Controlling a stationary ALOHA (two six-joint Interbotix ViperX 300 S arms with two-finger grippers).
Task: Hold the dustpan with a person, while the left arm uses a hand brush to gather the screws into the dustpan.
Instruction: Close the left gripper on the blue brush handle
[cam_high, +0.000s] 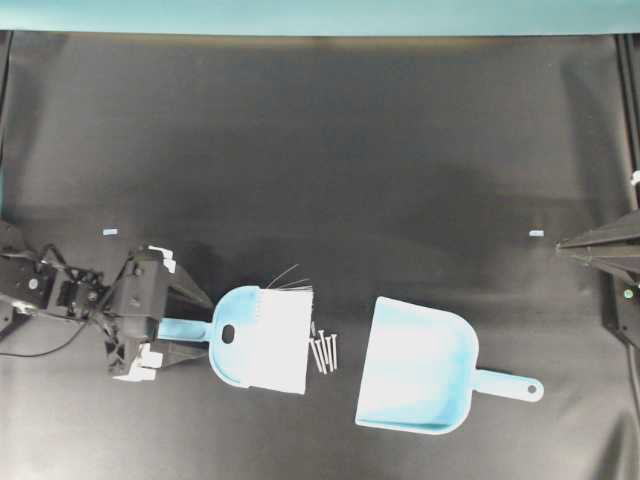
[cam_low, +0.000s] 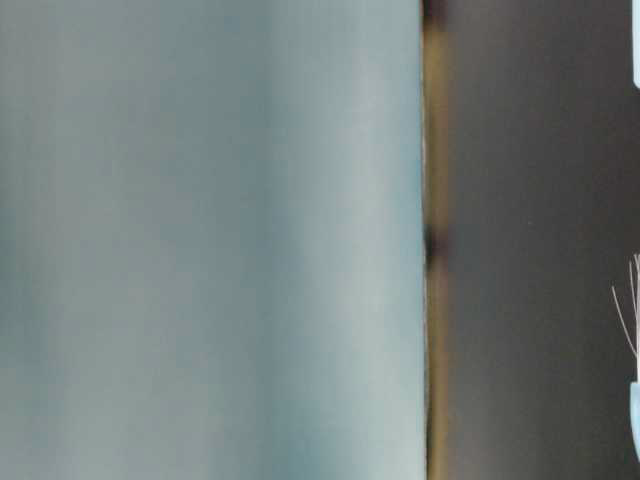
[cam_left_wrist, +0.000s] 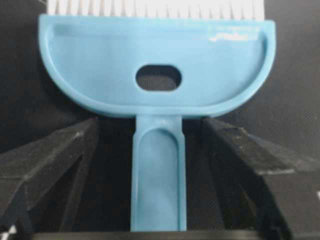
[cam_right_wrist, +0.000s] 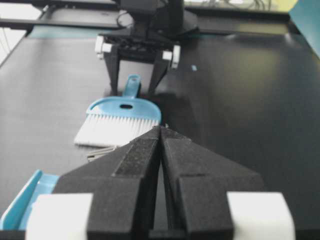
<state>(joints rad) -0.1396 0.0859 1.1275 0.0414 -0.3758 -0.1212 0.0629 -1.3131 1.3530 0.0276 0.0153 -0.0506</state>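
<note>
Hand brush (cam_high: 262, 336) flat beside screws (cam_high: 325, 350), its handle straddled untouched by spread left gripper (cam_high: 192, 335), right gripper (cam_right_wrist: 161, 131) clenched, nothing held

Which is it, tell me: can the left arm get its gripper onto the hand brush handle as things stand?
Probably yes. The left gripper stands open with a finger on either side of the hand brush handle, gaps showing on both sides and nothing between.

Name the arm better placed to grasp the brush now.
Left. The left gripper is open, its fingers straddling the hand brush handle. The right gripper is shut and parked far across the table.
</note>
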